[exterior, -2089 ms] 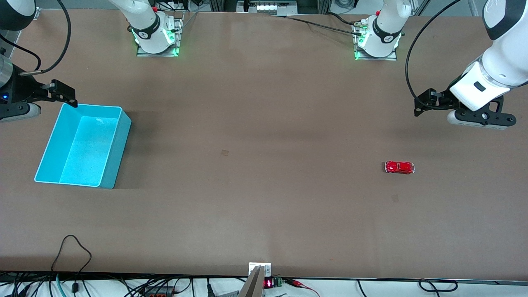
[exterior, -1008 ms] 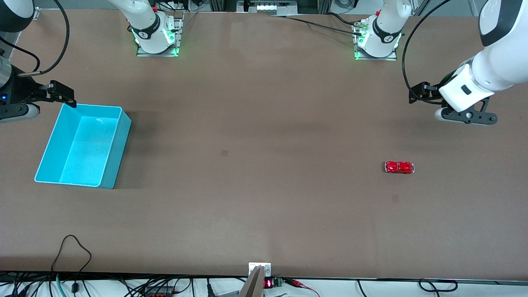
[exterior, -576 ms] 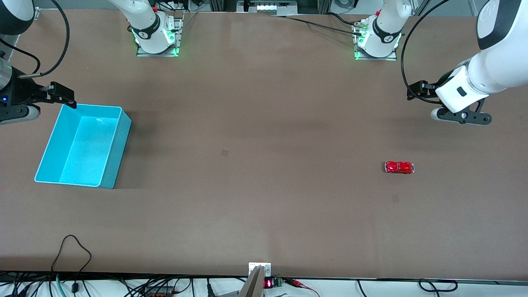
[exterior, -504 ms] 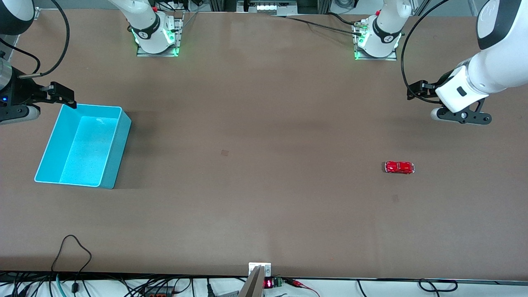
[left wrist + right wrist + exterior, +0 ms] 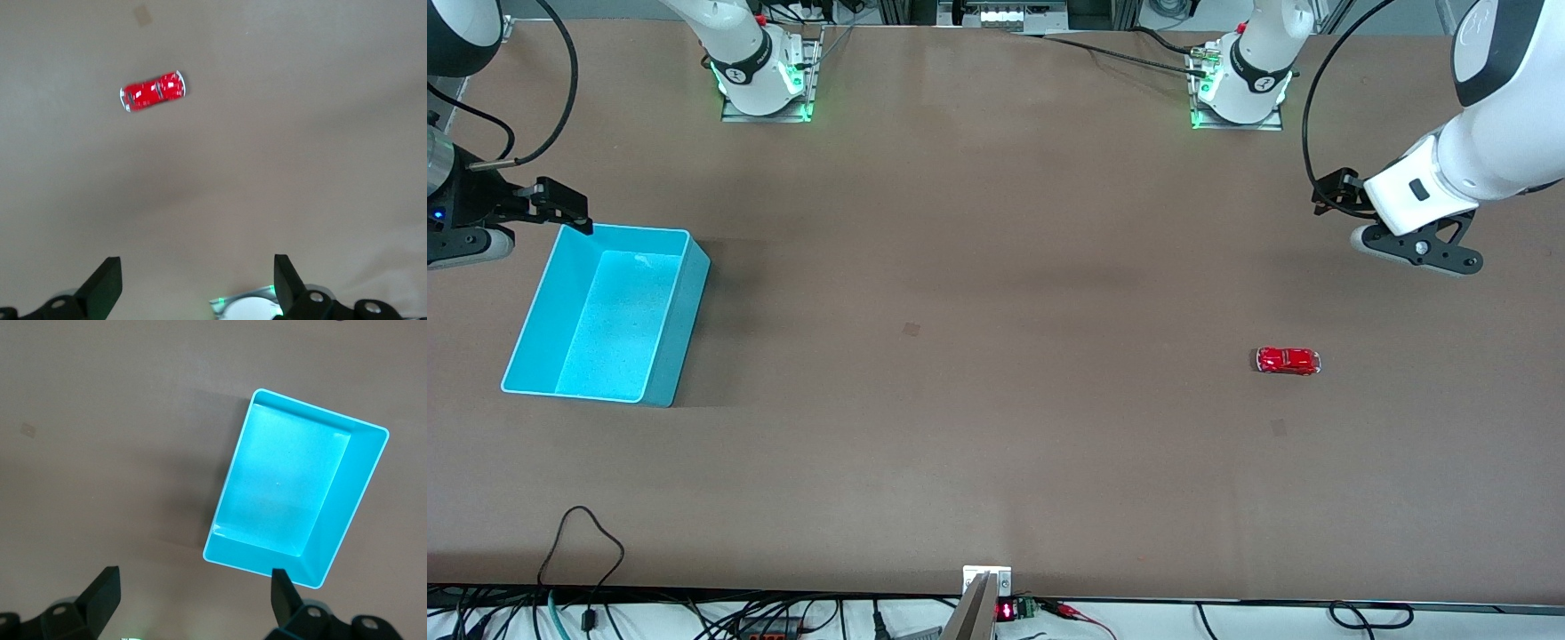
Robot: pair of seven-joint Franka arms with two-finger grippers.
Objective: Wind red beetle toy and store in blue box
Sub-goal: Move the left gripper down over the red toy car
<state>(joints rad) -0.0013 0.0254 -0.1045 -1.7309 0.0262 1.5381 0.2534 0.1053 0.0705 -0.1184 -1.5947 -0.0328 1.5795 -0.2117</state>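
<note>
Mostly same as a moment ago: only the left arm has shifted, its left gripper (image 5: 1414, 252) a touch closer to the table edge at the left arm's end vs half a sec back, and well in from where it was two sec ago; red beetle toy (image 5: 1288, 360) and blue box (image 5: 676, 338) haven't budged. Left gripper hangs over bare table, toy roughly at its 7 o'clock in front view, well apart, nothing held. Right gripper (image 5: 467, 244) waits over the table edge at the right arm's end, just by the box corner farthest from the front cam, at abt 10 o'clock from box centre. Toy sits on its wheels on the table (image 5: 996, 400) toward the left arm's end, box toward the right arm's end, far apart. Front view doesn't show finger gaps clearly; wrist views do. Left wrist view: left gripper (image 5: 197, 283) fingers spread wide, nothing btwn them, toy (image 5: 153, 91) lying at a slight slant up at 11 o'clock, plus a green-lit base. Right wrist view: right gripper (image 5: 193, 597) also spread, empty, looking straight down into the box (image 5: 357, 500), whose inside is bare.
</note>
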